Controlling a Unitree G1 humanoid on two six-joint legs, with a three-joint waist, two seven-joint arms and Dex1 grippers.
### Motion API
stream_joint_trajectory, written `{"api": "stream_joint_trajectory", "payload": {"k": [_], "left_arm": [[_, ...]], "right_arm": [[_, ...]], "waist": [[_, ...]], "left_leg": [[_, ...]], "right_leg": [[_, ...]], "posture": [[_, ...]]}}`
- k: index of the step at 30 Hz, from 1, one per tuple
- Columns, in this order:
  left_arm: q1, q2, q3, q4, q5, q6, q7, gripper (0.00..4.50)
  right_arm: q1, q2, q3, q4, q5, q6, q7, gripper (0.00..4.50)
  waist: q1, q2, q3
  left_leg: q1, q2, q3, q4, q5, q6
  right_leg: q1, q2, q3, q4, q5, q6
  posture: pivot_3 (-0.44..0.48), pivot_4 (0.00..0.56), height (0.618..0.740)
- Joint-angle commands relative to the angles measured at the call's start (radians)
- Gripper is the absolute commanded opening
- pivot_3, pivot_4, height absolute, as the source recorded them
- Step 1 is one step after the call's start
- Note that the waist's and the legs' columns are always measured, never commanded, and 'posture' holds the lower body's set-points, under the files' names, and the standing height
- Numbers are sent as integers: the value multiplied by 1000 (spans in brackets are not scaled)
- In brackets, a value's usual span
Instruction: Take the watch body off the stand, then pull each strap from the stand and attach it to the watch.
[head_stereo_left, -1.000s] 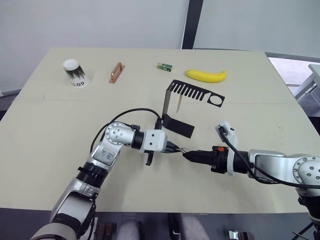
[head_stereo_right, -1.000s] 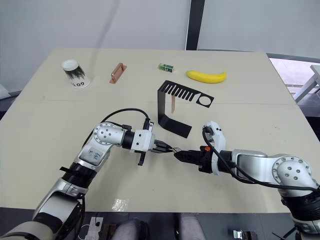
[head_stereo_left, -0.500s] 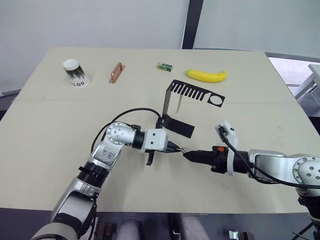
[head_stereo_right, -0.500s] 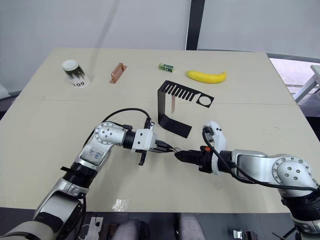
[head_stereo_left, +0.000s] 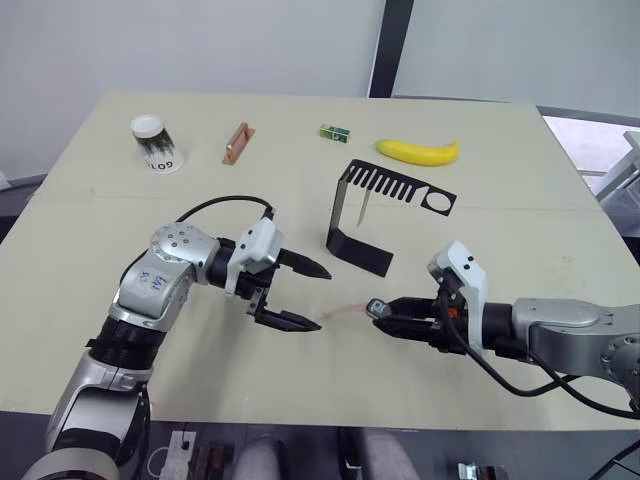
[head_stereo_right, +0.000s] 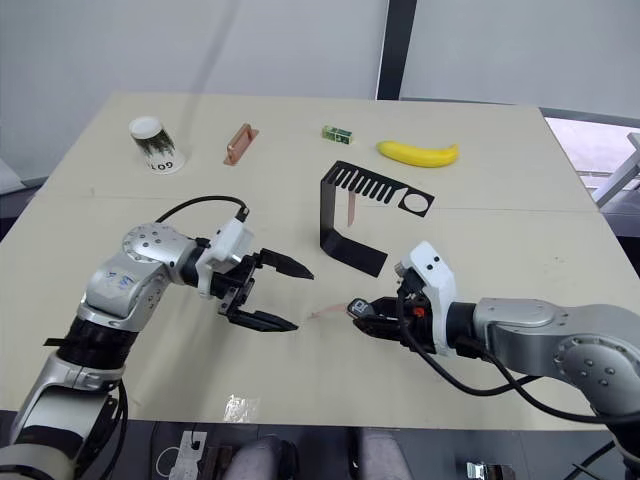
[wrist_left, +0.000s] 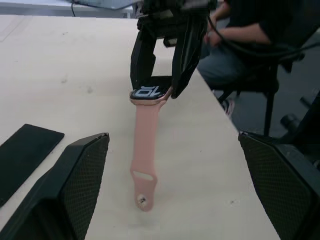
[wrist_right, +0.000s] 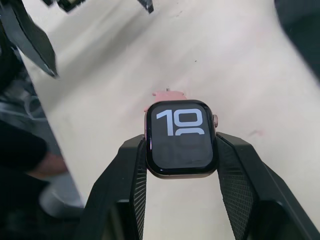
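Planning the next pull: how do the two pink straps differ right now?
One strap is joined to the watch body, which the right gripper clamps; its free end sticks out in the air. The other strap hangs upright from the stand, ungripped. Both are salmon pink.

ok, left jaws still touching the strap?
Apart. The left wrist view shows the left gripper open, with the pink strap in the air, seen between its jaws, clear of both. The strap joins the watch body, held by the right gripper.
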Motion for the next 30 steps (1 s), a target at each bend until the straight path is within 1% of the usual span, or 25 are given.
{"api": "stream_joint_trajectory", "payload": {"k": [1,4,6,8,13,18,21,23,26,28,30], "left_arm": [[-15,15,22,-15,-31,16,-18,4480],[0,21,8,-9,3,-44,-28,4480],[7,17,6,-7,8,-62,-26,4480],[12,13,5,-12,9,-70,-22,4480],[13,11,7,-30,0,-61,-12,4480],[13,11,6,-40,-1,-60,-8,4480],[15,-10,2,-42,52,-145,35,4480],[26,-32,-13,-31,135,-297,75,4480],[47,-62,-19,-48,171,-374,115,4480],[59,-75,-25,-58,192,-405,136,4480],[65,-79,-35,-51,223,-429,160,4480]], "right_arm": [[63,-34,20,-50,-312,-238,208,1518],[101,6,2,-19,-407,-330,265,1518],[133,8,0,-9,-485,-404,331,1518],[152,18,-13,3,-520,-438,372,1518],[153,45,-30,37,-574,-465,424,1518],[138,82,-37,44,-580,-421,419,1518],[114,119,-59,44,-492,-281,362,1518],[91,156,-95,44,-360,-121,297,1518],[64,200,-137,49,-183,72,199,1518],[35,250,-163,77,-38,184,81,1518],[9,289,-183,122,136,256,-45,1518]], "waist": [[-1,0,0],[-4,0,0],[-2,0,0],[-1,0,0],[-1,0,0],[-2,0,0],[-1,0,0],[0,0,0],[-1,0,0],[-1,0,0],[-3,0,0]], "left_leg": [[-1,0,0,0,0,0],[-3,0,0,2,0,0],[-2,0,0,3,0,0],[-1,0,0,3,0,0],[-1,0,0,3,0,0],[-1,-1,0,4,0,0],[-1,-1,0,4,0,0],[-1,-1,0,4,0,0],[-1,-1,1,4,0,0],[-1,0,1,4,0,0],[0,0,1,4,0,0]], "right_leg": [[-1,0,-1,0,0,0],[-1,0,-1,0,0,1],[-1,0,0,2,0,1],[-1,0,-1,2,0,0],[-1,0,0,3,0,0],[-1,0,0,3,0,0],[-1,0,0,3,0,0],[-1,0,0,4,0,0],[-1,0,0,4,0,0],[-1,0,0,5,0,0],[-1,0,1,5,1,0]], "posture": [[0,150,740],[0,150,740],[0,150,740],[0,150,740],[0,150,740],[0,150,740],[0,150,740],[0,150,740],[0,150,740],[0,150,740],[0,150,740]]}}
